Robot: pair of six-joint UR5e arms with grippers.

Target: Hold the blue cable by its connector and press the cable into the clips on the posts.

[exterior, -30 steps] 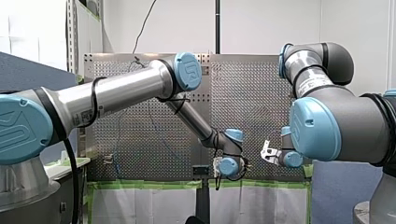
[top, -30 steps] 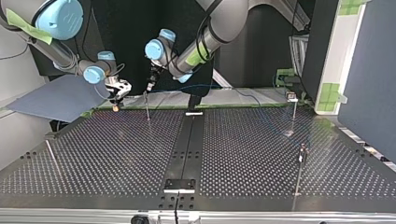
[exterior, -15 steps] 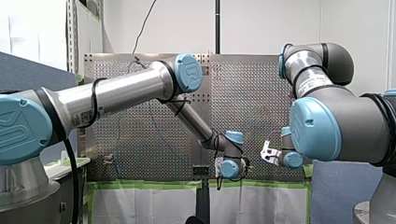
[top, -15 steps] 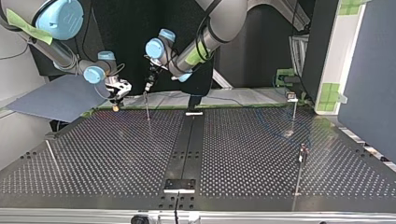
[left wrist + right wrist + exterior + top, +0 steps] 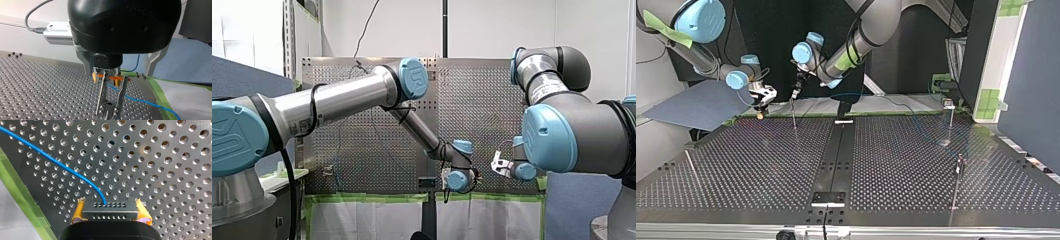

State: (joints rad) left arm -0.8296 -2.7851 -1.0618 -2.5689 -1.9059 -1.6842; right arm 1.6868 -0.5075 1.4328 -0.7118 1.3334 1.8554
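The blue cable ends in a dark perforated connector. My right gripper is shut on that connector with its yellow pads, just above the perforated table. In the top view the right gripper hangs at the far left edge. My left gripper is beside it, over a thin post. In the left wrist view my left gripper stands open, its metal fingers on either side of the post's clip. The cable runs behind the clip's prongs, below the fingertips.
Two more posts stand at the top view's right and a thin rod at its left. A black rail runs down the middle. Green tape marks the table's edge, and a blue-grey board lies beyond the far left corner.
The cable's slack over the table's right half has swayed a little. My left gripper has shifted only slightly over the post. My right arm has stayed still.
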